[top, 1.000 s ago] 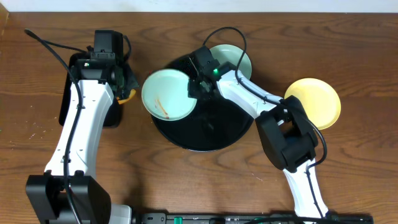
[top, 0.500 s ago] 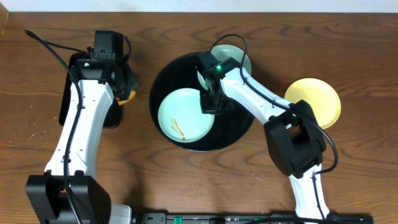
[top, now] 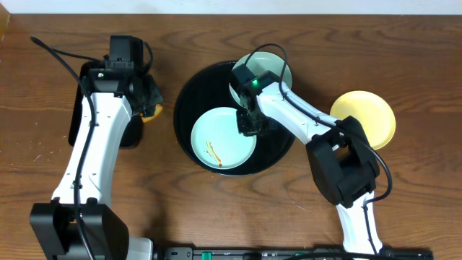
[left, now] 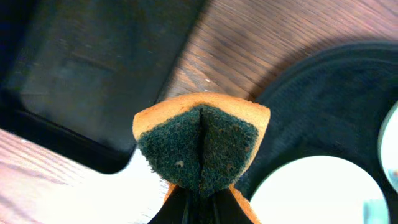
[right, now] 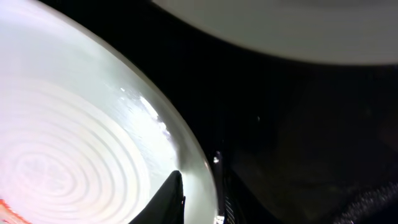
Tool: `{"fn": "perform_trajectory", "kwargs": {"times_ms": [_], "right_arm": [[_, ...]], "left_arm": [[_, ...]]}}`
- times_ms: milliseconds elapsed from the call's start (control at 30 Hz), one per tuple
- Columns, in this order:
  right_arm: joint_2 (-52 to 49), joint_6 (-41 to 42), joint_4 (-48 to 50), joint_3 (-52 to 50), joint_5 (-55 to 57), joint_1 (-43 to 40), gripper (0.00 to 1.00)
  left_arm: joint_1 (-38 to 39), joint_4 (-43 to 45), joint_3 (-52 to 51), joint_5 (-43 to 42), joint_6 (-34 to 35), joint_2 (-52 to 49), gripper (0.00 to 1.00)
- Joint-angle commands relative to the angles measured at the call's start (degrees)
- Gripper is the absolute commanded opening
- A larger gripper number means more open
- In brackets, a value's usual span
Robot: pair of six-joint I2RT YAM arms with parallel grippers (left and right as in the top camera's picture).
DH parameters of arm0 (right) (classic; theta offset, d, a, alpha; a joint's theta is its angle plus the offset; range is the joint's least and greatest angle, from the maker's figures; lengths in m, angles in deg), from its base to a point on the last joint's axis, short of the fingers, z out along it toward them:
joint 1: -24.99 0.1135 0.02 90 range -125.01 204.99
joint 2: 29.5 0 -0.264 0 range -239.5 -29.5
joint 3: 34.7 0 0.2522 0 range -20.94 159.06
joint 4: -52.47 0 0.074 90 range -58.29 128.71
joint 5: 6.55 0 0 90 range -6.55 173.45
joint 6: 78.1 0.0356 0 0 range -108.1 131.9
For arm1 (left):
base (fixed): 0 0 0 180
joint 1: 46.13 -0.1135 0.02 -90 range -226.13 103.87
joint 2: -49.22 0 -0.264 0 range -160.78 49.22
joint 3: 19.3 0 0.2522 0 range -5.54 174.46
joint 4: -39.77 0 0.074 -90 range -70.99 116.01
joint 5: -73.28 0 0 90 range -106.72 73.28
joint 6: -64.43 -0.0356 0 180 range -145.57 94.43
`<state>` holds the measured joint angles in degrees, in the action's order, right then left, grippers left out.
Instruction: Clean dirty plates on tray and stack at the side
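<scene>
A pale blue-green plate with orange-brown streaks lies at the front of the round black tray. My right gripper is partly open around this plate's right rim; the wrist view shows a finger on either side of the rim. A second blue-green plate rests on the tray's far right rim, half hidden by the right arm. A pale yellow plate sits on the table at the right. My left gripper is shut on an orange and dark green sponge, left of the tray.
A smaller black rectangular tray lies at the far left under the left arm; it also shows in the left wrist view. The brown wooden table lies all around.
My right gripper has carried the streaked plate from over the tray's left rim down and right, onto the front of the tray. The left arm has barely moved.
</scene>
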<state>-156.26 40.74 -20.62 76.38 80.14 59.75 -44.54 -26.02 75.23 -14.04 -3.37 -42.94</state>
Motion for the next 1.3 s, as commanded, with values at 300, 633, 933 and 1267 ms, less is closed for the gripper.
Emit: {"fn": "perform_trajectory", "kwargs": {"times_ms": [300,633,933,1267], "right_arm": [[-2.3,-0.6,2.2,-0.4,-0.9,0.9,0.01],[-3.7,-1.7,2.1,-0.4,-0.6,0.8,0.01],[-3.7,-1.7,2.6,-0.4,-0.6,0.7,0.01],[-3.7,-1.7,2.8,-0.4,-1.4,-0.7,0.01]], "left_arm": [[1.8,0.1,-3.0,-3.9,-0.7,-1.2,0.08],[3.0,1.5,-4.0,-7.2,-1.4,-2.2,0.07],[11.8,2.2,-4.0,-7.7,-2.0,-5.8,0.08],[18.2,3.1,-4.0,-4.6,11.0,-20.1,0.08]]}}
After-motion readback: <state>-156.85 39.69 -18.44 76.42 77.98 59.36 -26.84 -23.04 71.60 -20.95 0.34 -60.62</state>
